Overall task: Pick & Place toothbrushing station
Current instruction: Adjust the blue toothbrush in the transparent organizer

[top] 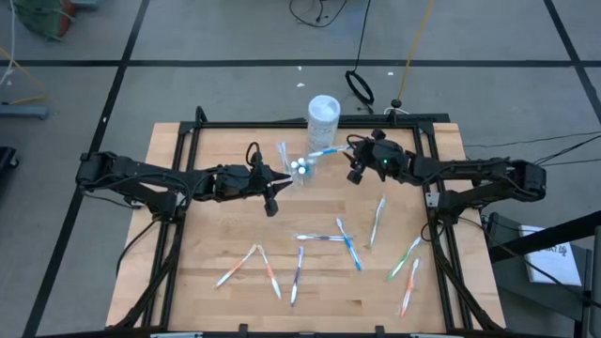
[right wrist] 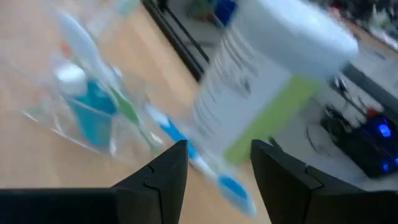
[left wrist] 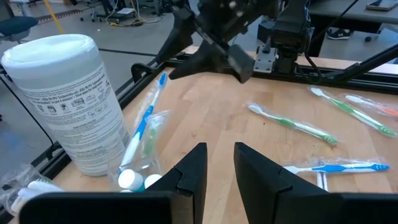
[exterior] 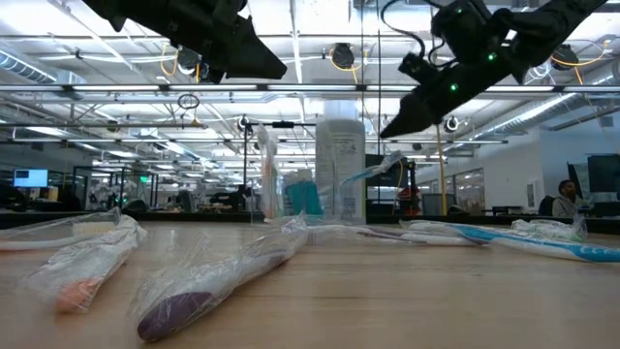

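Observation:
A small clear plastic cup stands at the table's far middle, next to a taller white tub. It holds teal toothpaste tubes with white caps and a blue toothbrush that leans out toward the right. Several more toothbrushes lie flat on the table, among them a blue one and a green one. My left gripper hovers just left of the cup, its fingers narrowly open and empty. My right gripper hovers right of the cup, above the leaning brush, and is open.
The white tub stands right behind the cup. A black frame rail runs along the table's far edge and down both sides. Wrapped toothbrushes lie near the front edge. Bare wood lies between the cup and the scattered brushes.

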